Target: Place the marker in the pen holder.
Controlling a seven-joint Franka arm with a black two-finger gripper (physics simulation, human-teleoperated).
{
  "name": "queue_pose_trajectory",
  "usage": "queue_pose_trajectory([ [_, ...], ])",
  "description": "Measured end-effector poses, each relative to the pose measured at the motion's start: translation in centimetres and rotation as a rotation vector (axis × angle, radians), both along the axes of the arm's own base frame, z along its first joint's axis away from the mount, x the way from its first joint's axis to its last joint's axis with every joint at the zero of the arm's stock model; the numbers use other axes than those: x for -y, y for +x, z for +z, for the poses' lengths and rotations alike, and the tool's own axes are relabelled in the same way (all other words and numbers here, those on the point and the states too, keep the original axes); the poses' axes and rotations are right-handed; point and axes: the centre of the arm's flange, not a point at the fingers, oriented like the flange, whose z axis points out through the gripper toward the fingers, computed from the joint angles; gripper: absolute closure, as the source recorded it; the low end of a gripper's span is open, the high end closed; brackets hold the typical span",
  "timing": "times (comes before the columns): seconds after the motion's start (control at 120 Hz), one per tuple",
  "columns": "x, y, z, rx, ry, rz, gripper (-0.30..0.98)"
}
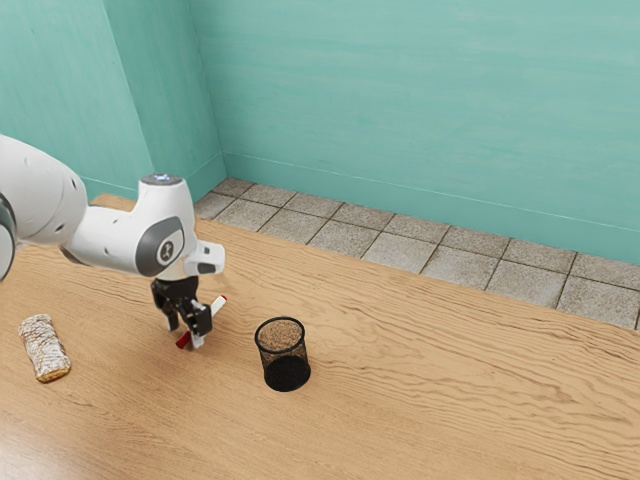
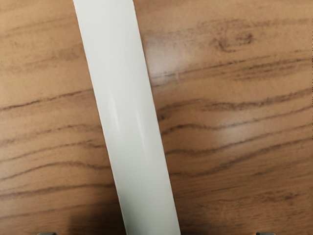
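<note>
Partner: Claw state, marker spot?

Me: I had the claw (image 1: 186, 336) open, fingers spread either side of the marker (image 1: 217, 308), low over the table (image 1: 420, 400). White barrel, red at both ends, lying on its side near the pen holder (image 1: 283, 374).

Partner: Handling?

Me: Judged it light, stiff, not fragile. Likely smooth, so slippery and apt to roll.

Partner: Grip where?

Me: Mid-barrel, I figured, pads square to its length. Off-centre it might have swung; a skewed pinch might have twisted it loose. Closing came next, then lifting and tipping upright.
</note>
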Motion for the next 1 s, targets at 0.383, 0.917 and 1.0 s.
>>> queue_pose_trajectory([
  [0.383,-0.2,0.6,-0.1,0.046,0.003,0.021,0.52],
  [0.917,0.4,1.7,3.0,0.106,0.009,0.023,0.78],
  [1.0,1.3,2.8,5.4,0.137,0.017,0.002,0.79],
])
